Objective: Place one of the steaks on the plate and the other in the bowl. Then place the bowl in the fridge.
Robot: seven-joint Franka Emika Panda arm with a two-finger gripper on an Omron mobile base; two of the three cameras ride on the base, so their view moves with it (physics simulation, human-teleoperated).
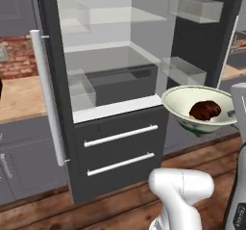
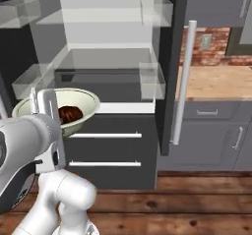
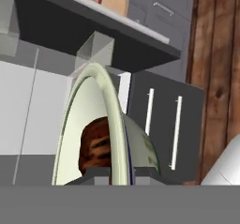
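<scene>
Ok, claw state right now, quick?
Claw: closed on the rim of the bowl, which carries a steak in front of the open fridge.

No readable text, label, brand, number or sign. Small dark mark on robot base (image 1: 239, 213), lower right of left base view, too blurred to read.

light: even, bright — no glare | shadows: soft, faint inside fridge (image 1: 115, 56) | sharpness: slightly soft, rendered — no edge distortion
</scene>
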